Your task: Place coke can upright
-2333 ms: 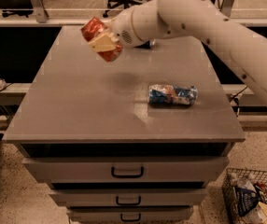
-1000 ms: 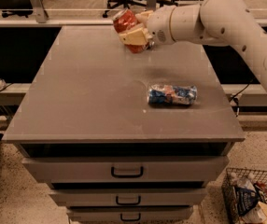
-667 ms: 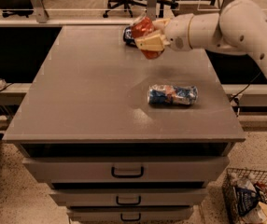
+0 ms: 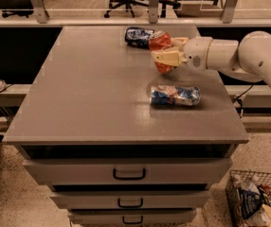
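Near the far edge of the worktop [image 4: 93, 89], the tool [image 4: 167, 58] pinches the coke can [image 4: 159, 41] almost upright; setting down and letting go look left.

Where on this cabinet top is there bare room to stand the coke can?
The left half of the cabinet top is bare, as is the front strip before the crinkled can. The back right is crowded: the dark blue can lies there, the gripper holding the coke can right beside it.
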You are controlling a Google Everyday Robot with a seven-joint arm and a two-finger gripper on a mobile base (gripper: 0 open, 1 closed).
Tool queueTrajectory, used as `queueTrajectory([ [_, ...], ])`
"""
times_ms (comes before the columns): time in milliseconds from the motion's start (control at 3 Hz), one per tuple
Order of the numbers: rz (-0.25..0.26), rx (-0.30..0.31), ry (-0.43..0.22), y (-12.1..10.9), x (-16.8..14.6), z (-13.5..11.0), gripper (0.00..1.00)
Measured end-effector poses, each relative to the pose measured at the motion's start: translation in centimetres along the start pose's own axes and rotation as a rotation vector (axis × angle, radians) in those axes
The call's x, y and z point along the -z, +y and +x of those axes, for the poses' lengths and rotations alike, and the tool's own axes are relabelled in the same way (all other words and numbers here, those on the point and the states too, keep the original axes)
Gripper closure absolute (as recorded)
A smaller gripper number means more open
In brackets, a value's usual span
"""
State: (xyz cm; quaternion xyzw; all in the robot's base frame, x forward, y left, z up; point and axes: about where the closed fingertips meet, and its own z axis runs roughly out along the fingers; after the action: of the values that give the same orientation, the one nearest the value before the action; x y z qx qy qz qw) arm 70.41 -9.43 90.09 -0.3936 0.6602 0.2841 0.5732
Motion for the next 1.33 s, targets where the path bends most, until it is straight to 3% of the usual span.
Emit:
queueTrajectory([
  [333,-0.002,-0.030,-0.075,-0.7,0.9,1.1,0.85],
  [1333,-0.074,-0.006,-0.152,-1.1,3.7,3.3,0.16],
])
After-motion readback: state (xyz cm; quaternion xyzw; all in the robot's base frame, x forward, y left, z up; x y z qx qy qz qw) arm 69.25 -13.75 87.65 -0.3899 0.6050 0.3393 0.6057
